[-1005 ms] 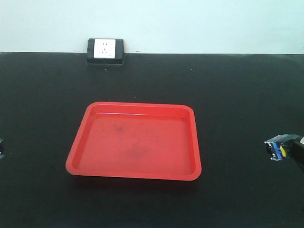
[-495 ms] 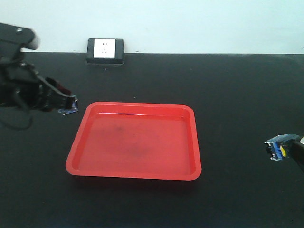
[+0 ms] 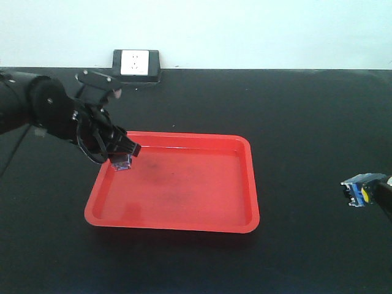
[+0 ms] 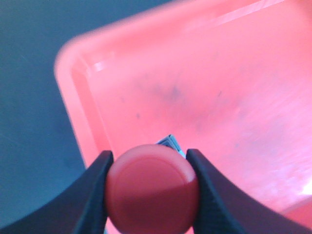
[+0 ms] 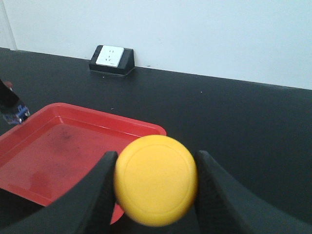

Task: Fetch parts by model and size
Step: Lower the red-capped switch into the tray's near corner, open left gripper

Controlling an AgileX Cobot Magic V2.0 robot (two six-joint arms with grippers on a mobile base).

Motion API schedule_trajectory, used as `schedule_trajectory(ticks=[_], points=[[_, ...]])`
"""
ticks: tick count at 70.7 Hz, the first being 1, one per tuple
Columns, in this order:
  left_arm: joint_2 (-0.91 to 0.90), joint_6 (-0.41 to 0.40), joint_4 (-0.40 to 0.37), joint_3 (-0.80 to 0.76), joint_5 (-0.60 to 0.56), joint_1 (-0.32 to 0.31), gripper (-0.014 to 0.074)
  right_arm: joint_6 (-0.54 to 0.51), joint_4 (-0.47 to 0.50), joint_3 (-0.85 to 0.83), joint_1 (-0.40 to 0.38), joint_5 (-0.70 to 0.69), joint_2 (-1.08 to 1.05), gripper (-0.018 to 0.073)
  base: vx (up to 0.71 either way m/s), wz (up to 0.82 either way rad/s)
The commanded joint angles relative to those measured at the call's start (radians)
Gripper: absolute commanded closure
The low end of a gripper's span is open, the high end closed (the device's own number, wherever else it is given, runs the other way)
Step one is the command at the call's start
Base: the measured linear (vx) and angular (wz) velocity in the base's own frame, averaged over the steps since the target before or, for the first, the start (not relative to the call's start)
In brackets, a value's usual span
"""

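Note:
My left gripper (image 3: 122,157) is shut on the red-capped push-button switch (image 4: 152,188), its black jaws pressing both sides of the round cap. It hangs over the far left corner of the red tray (image 3: 184,202); the switch's blue-and-black base (image 3: 122,162) points down at the tray floor. My right gripper (image 5: 153,181) is shut on the yellow-capped switch (image 5: 156,179). In the front view that switch (image 3: 358,190) sits at the far right edge, well right of the tray, above the black table.
A white wall socket in a black housing (image 3: 136,65) stands at the back edge of the black table (image 3: 306,122). The tray's raised rim (image 4: 68,102) runs just left of the held red switch. The left arm (image 3: 43,110) reaches in from the left.
The left arm came in from the left with the red switch, moving right and down from beside the tray to over its far left corner. The right gripper has stayed still.

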Motion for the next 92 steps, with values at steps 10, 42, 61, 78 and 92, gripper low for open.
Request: schedule_trajectory(ticks=[10,42,61,78,92], points=[[0.039,0.003,-0.006,-0.036,-0.067,-0.004,0.05,-0.013,-0.006,-0.03,-0.002,-0.085,0.004,0.0564,0.0,0.0],[0.1,-0.005,0.035,-0.035,-0.038,-0.004,0.0273,-0.013,-0.006,-0.03,-0.002,-0.085,0.004,0.0564,0.0,0.0],[0.096,-0.007,0.034,-0.035,-0.008,-0.009,0.0251,-0.013,-0.006,-0.03,-0.002,-0.085,0.004,0.0564,0.0,0.0],[0.096,-0.008,0.045,-0.036,0.019,-0.011,0.0246,-0.013,-0.006,-0.03,-0.002,-0.085,0.004,0.0564,0.0,0.0],[0.096,-0.008,0.04,-0.098,0.089,-0.011,0.0131,-0.013,-0.006,-0.03,-0.002,-0.085,0.004,0.0564,0.0,0.0]])
